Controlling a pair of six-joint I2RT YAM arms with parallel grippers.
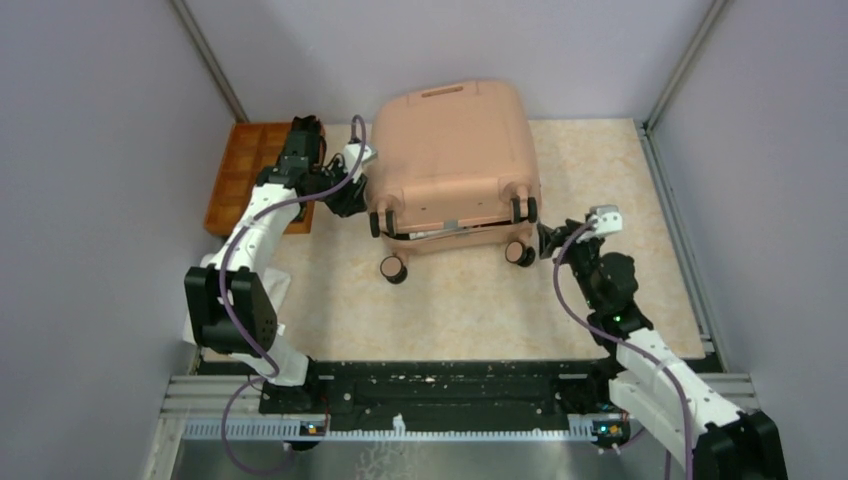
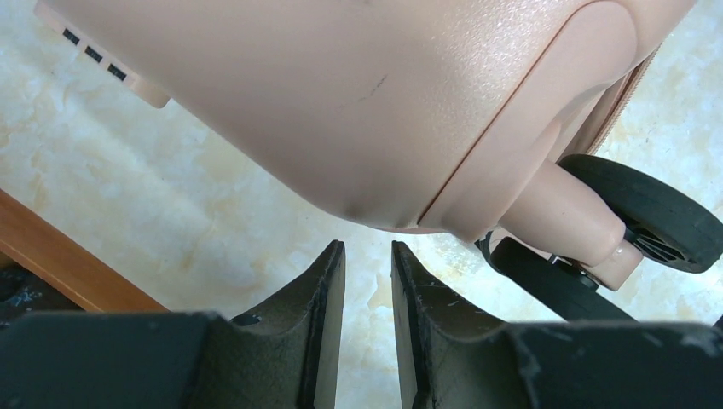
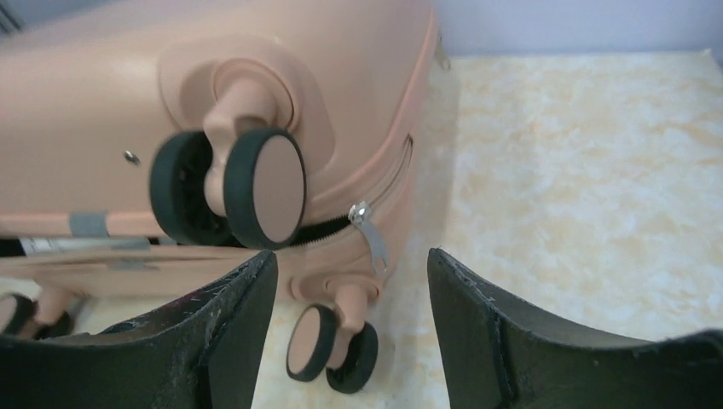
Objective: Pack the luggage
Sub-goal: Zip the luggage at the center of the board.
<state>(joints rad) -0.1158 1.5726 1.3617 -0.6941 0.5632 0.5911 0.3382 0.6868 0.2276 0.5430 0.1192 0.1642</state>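
I count one suitcase on the worktop. From above I can make out four casters at its near end, two on the upper shell and two on the lower. There is one orange tray and one zip pull. Two arms are mine to drive, with one left claw and one right claw.

White arm links, black joint housings, looped purple cables, scuffed matte-black jaws with chipped edges
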